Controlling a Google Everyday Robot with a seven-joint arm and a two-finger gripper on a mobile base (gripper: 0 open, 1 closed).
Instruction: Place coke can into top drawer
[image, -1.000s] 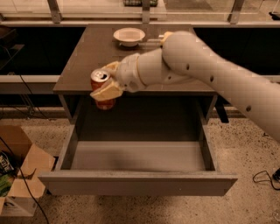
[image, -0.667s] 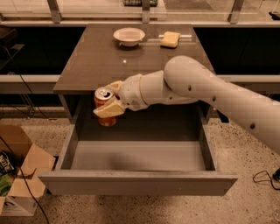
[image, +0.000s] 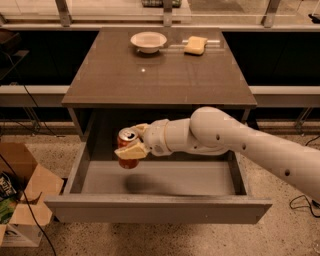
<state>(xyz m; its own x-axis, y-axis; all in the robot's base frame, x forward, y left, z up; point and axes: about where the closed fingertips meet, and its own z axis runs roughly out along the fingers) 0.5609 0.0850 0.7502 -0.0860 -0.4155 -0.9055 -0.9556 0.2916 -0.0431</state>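
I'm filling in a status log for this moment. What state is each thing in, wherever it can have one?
pincer: shut on the coke can, over the left part of the open drawer.
coke can: roughly upright, held above the drawer floor, not yet set down.
top drawer: pulled open.
bowl: upright on the cabinet top.
cardboard box: flaps open.
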